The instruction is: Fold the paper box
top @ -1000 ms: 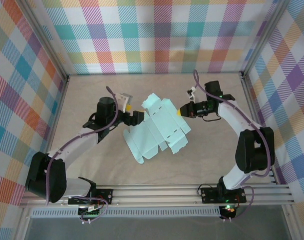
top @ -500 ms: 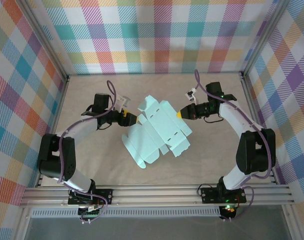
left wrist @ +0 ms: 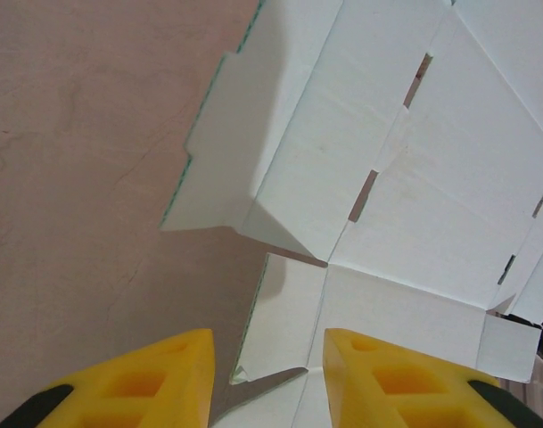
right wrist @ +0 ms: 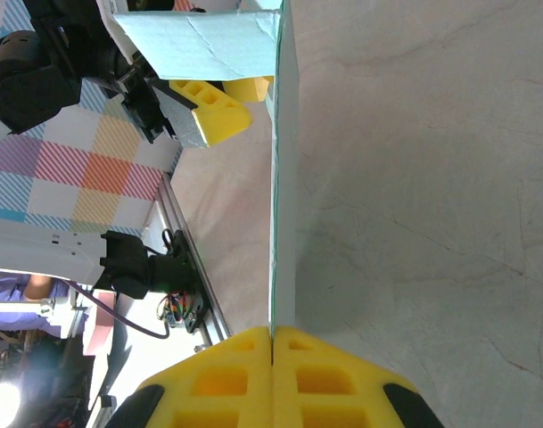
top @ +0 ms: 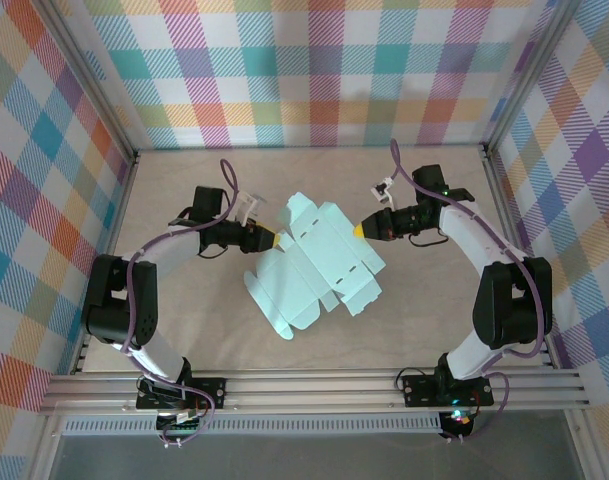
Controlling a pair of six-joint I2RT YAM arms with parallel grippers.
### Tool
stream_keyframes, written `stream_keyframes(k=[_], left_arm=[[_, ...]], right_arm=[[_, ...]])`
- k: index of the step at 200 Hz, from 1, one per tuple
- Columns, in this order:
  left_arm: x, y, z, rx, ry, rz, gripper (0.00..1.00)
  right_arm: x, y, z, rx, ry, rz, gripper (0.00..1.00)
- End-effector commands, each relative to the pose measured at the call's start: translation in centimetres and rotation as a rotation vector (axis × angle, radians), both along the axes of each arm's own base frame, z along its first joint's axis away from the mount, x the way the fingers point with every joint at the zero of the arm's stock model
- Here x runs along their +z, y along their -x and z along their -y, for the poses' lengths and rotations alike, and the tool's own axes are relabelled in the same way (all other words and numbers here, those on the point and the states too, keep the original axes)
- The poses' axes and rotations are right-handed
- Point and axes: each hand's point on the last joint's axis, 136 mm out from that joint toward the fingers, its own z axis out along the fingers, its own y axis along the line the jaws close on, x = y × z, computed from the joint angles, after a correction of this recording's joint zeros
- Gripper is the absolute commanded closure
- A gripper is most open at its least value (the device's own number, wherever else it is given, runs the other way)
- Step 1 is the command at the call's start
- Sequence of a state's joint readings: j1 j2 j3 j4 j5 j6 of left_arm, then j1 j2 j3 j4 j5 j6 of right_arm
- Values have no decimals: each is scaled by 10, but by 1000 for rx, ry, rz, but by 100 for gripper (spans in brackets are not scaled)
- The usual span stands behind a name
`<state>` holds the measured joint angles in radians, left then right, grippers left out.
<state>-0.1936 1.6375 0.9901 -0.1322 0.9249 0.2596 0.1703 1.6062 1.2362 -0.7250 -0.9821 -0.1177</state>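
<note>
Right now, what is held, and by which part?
The right pincer is shut on the paper box, at its right edge; the left pincer straddles a flap, jaws apart.

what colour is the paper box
The paper box is pale mint-teal, seen best in the top external view.

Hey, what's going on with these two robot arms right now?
Both arms are working on a pale mint paper box, which is an unfolded, mostly flat sheet held up above the table. The right gripper is shut on the sheet's right edge. The left gripper is at the opposite edge, jaws apart, with a flap's corner between them.
</note>
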Motion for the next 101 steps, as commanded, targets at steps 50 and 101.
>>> stream_keyframes(k=[50,101], left_arm=[[5,3,5,-46,39,4,77],[5,6,7,-30,-3,66,100]], right_arm=[[22,2,-1,24,-54,50,100],[21,1,-1,21,-52,51,100]])
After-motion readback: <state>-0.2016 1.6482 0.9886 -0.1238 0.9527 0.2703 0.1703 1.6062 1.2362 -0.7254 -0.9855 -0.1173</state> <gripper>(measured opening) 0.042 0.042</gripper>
